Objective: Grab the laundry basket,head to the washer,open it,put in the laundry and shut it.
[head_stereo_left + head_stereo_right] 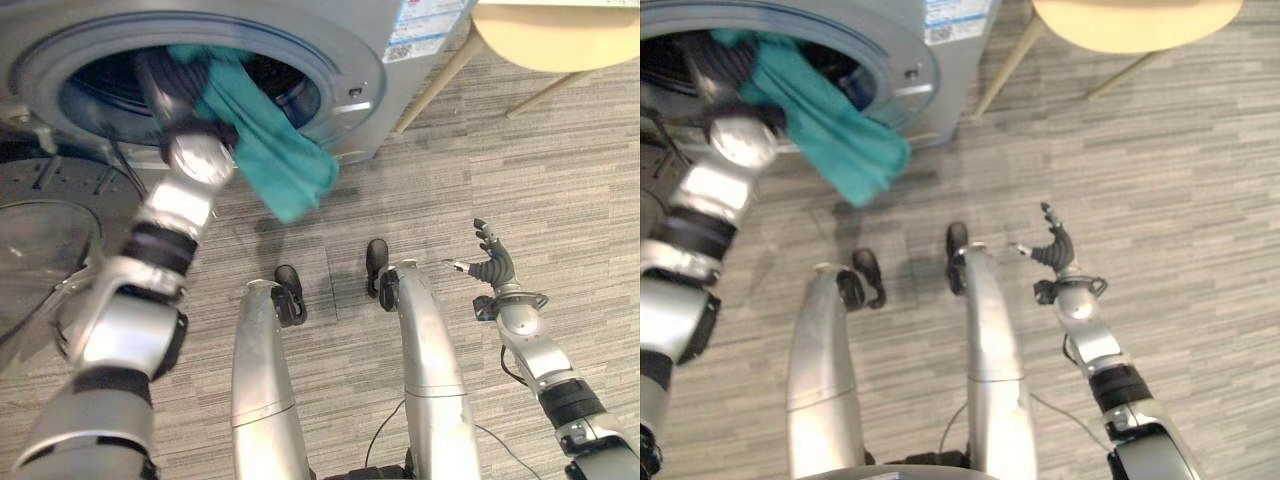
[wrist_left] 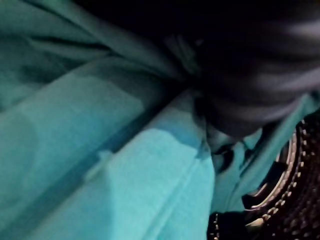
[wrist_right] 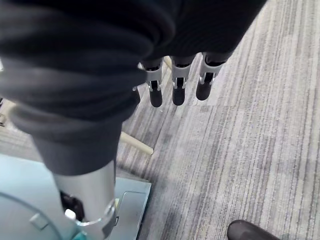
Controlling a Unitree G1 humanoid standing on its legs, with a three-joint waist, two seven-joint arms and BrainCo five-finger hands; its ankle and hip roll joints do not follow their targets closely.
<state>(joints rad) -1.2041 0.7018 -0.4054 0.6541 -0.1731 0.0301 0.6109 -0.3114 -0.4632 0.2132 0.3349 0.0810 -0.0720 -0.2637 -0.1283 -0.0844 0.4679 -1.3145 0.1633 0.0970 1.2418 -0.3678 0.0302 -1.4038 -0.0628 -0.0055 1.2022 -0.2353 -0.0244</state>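
Left eye view: teal cloth [image 1: 270, 150] hangs out of the washer [image 1: 350, 60] drum mouth, long axis running from inside the drum down & toward my right, its lower end drooping past the door ring w/o reaching the carpet floor [image 1: 560, 180]. My left hand [image 1: 165, 80] is reached into the drum opening, wrist cover against the cloth; fingers are buried in the dark behind it, so can't tell how they're set. Open washer door [image 1: 40, 250] lies at my far left, glass facing up. My right hand [image 1: 490, 262] hangs well apart over bare carpet, fingers straight & spread, holding nothing. A pale chair [image 1: 555, 35] stands beside the washer (its legs slant down to the floor near the machine's corner).

Right eye view: same layout; cloth's free end sits just below the door ring, lots of open carpet btwn washer and my right hand.

Left wrist view: teal cloth folds pressed close against the cover; perforated drum wall [image 2: 295, 200] shows past them. Fingers hidden.

Right wrist view: my right fingers [image 3: 177, 90] point out straight over the carpet, touching nothing; the washer's corner and a chair leg [image 3: 136, 143] are near.
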